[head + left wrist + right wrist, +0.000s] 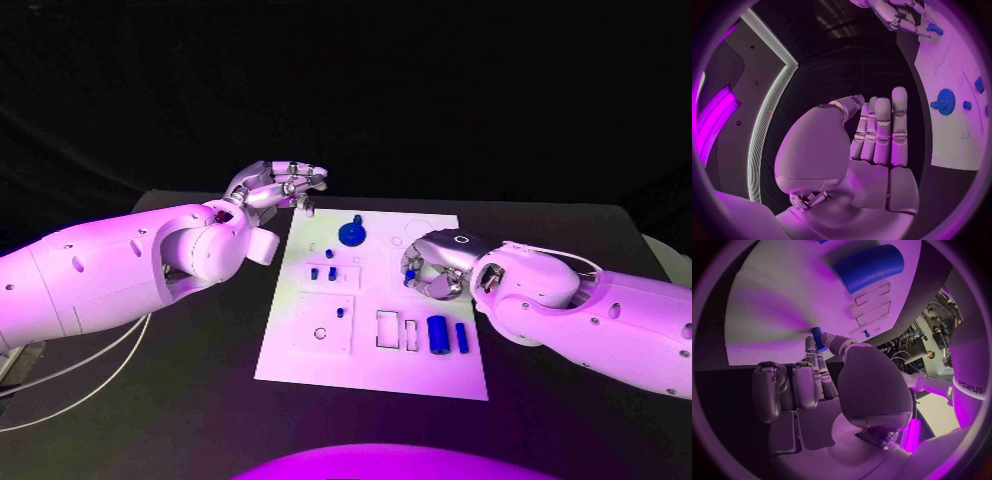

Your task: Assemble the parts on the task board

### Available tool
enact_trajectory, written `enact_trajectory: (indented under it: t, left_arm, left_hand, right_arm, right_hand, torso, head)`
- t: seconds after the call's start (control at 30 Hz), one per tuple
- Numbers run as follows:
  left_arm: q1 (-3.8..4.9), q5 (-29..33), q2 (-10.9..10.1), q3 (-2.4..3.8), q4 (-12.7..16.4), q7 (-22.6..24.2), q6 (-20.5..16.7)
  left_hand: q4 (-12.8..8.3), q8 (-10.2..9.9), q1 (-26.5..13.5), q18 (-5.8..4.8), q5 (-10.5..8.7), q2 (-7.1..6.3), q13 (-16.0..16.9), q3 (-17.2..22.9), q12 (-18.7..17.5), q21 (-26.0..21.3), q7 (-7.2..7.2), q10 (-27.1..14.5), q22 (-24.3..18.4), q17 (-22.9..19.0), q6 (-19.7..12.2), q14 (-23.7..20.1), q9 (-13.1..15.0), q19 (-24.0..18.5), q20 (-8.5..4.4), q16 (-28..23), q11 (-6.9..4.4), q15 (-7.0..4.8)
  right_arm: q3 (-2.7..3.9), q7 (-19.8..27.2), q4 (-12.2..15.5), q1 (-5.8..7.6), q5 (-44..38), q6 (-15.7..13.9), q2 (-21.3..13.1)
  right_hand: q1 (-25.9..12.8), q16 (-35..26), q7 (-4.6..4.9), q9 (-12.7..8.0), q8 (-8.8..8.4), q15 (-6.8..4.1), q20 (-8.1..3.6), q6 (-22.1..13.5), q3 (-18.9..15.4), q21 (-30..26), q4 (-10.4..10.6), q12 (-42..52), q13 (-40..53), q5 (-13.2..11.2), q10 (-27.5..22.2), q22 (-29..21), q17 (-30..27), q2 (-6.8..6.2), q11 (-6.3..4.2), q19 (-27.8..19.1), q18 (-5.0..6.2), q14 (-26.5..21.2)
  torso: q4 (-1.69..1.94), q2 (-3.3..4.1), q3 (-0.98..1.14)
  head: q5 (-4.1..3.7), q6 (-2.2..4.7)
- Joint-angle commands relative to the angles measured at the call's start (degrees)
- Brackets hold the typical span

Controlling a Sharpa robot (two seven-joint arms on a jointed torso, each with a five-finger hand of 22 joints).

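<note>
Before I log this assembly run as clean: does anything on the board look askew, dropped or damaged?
Nothing stands out. The task board lies flat, the blue gear and other parts sit on it, and the right hand pinches a small blue part.

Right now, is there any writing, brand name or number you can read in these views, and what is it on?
"sharpa", seen upside down, on the white right arm in the right wrist view.
Nothing readable on the white board: it carries outlines and cut-outs, no words or numbers that can be made out.
No lettering shows on the blue gear, the left hand or the right hand.
</note>
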Motion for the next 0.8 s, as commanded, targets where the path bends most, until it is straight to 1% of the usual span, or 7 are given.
enact_trajectory:
  t: [0.03,0.1,0.23,0.53,0.63,0.73,0.8]
  left_arm:
    - [0.04,0.1,0.1,0.04,0.1,0.3,0.9]
    - [0.04,0.1,0.1,0.04,0.1,0.3,0.9]
    - [0.04,0.1,0.1,0.04,0.0,0.3,0.9]
    - [0.05,0.1,0.1,0.04,-0.1,0.3,0.9]
    - [0.05,0.1,0.1,0.04,-0.2,0.2,0.9]
    - [0.05,0.1,0.2,0.03,-0.3,0.2,0.9]
    - [0.05,0.1,0.2,0.03,-0.4,0.2,0.9]
  left_hand:
    - [0.0,0.1,0.3,0.85,0.07,0.21,0.1,-0.4,0.4,-0.2,0.05,-0.5,-0.1,-0.1,-0.5,-0.3,-0.1,0.4,-0.15,-0.3,-0.09,0.02]
    - [0.0,0.1,0.3,0.85,0.07,0.21,0.1,-0.4,0.4,-0.2,0.05,-0.5,-0.1,-0.1,-0.5,-0.3,-0.1,0.4,-0.15,-0.3,-0.09,0.02]
    - [0.0,0.1,0.4,0.85,0.08,0.26,0.1,-0.4,0.4,-0.2,0.04,-0.5,-0.1,-0.1,-0.5,-0.3,-0.1,0.4,-0.15,-0.3,-0.11,0.02]
    - [0.0,0.2,0.4,0.86,0.08,0.29,0.1,-0.3,0.5,-0.2,0.03,-0.5,-0.1,-0.1,-0.5,-0.3,-0.1,0.4,-0.15,-0.3,-0.12,0.01]
    - [-0.1,0.2,0.5,0.86,0.07,0.31,0.1,-0.3,0.5,-0.2,0.02,-0.5,-0.1,-0.1,-0.5,-0.3,-0.1,0.4,-0.15,-0.3,-0.12,0.00]
    - [-0.1,0.2,0.5,0.86,0.07,0.31,0.1,-0.3,0.5,-0.2,0.02,-0.5,-0.1,-0.1,-0.5,-0.3,-0.1,0.4,-0.15,-0.3,-0.12,0.00]
    - [-0.1,0.2,0.5,0.86,0.07,0.31,0.1,-0.3,0.5,-0.2,0.02,-0.5,-0.1,-0.1,-0.5,-0.3,-0.1,0.4,-0.15,-0.3,-0.12,0.00]
  right_arm:
    - [-0.01,-0.2,0.1,-0.07,-0.5,-1.3,0.1]
    - [0.00,-0.3,0.1,-0.09,-0.5,-1.6,0.1]
    - [0.00,-0.5,0.0,-0.13,-0.5,-2.0,0.2]
    - [0.00,-1.3,0.2,-0.18,-0.5,-3.3,0.1]
    - [0.01,-1.3,0.7,-0.18,0.0,-4.2,-0.3]
    - [0.10,-1.1,1.9,-0.14,1.6,-5.6,-1.2]
    - [0.21,-0.9,2.8,-0.05,2.7,-6.6,-1.8]
  right_hand:
    - [0.2,0.3,-0.27,0.4,0.82,-0.55,-0.60,1.4,0.2,0.3,0.3,0.5,0.2,0.1,0.7,11.2,0.1,1.47,-0.18,2.6,-0.33,1.3]
    - [0.5,0.4,-0.52,0.7,1.31,-0.72,-0.74,2.0,0.3,0.5,0.2,0.7,0.3,-0.1,1.2,11.3,0.2,2.05,-0.39,2.7,-0.38,1.3]
    - [0.5,0.4,-0.59,0.8,1.46,-0.77,-0.79,2.2,0.3,0.6,0.2,0.7,0.3,-0.2,1.3,11.4,0.2,2.24,-0.45,2.7,-0.40,1.3]
    - [0.8,0.5,-0.82,1.2,2.03,-0.92,-0.94,2.8,0.3,0.8,0.1,0.8,0.4,-0.3,1.6,11.5,0.3,2.74,-0.63,2.8,-0.44,1.3]
    - [1.0,0.5,-0.87,1.3,2.18,-0.98,-0.99,2.9,0.4,0.9,-0.1,0.8,0.4,-0.2,1.6,11.5,0.3,2.82,-0.69,2.8,-0.46,1.3]
    - [1.3,0.5,-0.85,1.4,2.28,-1.02,-1.04,2.9,0.5,1.1,-0.3,0.8,0.4,-0.1,1.7,11.6,0.3,2.93,-0.73,2.9,-0.51,1.3]
    - [1.4,0.5,-0.83,1.5,2.32,-1.04,-1.06,2.9,0.5,1.1,-0.5,0.8,0.4,-0.1,1.7,11.7,0.4,2.94,-0.74,2.9,-0.52,1.4]
  torso:
    - [-0.03,0.00,0.05]
    - [-0.01,0.01,0.04]
    - [0.00,-0.02,-0.01]
    - [0.02,0.00,-0.02]
    - [0.03,-0.03,0.03]
    - [0.02,-0.09,0.03]
    - [0.02,-0.11,0.03]
  head:
    - [0.04,-0.12]
    - [-0.02,-0.04]
    - [-0.03,-0.16]
    - [-0.11,-0.07]
    - [-0.16,-0.16]
    - [-0.27,0.12]
    - [-0.27,0.15]
